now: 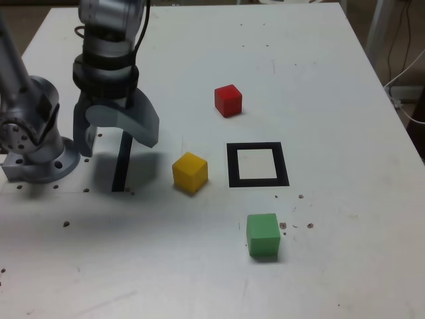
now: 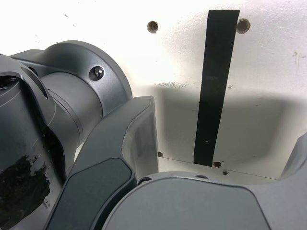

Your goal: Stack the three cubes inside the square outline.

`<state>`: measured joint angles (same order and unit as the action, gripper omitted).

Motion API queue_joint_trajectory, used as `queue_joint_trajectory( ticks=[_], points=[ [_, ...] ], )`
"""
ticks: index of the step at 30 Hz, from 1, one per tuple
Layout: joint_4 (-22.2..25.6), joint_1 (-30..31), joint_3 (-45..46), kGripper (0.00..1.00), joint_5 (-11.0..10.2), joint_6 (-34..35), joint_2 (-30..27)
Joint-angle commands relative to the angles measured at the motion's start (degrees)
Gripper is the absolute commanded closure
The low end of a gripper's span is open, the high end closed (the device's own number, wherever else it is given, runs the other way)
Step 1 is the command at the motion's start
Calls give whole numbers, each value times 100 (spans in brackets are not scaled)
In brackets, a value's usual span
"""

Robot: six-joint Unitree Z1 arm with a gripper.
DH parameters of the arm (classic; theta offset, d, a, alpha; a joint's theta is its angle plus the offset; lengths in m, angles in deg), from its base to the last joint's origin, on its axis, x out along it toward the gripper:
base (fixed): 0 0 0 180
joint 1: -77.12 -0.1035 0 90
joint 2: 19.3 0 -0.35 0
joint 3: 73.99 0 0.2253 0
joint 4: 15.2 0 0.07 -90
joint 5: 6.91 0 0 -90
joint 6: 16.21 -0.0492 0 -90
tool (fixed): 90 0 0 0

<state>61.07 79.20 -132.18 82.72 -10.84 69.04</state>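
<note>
Exterior view, left to right: my claw hangs over the black strip, spread wide, holding nothing. Yellow cube next. Red cube, farther back. Square outline right of yellow. Green cube nearest, below the outline.
</note>
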Motion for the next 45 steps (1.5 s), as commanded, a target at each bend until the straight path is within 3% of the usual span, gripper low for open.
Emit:
queue_joint_trajectory(
  ticks=[1,18,27,36,45],
  points=[
    [0,-6,16,0,10,-10,-16],
    [13,-6,-406,0,-34,9,278],
    [452,-43,-1501,0,-78,224,798],
    [1263,-312,-2944,0,-159,621,1402],
    [1562,-693,-3787,0,-174,782,2026]
  ],
)
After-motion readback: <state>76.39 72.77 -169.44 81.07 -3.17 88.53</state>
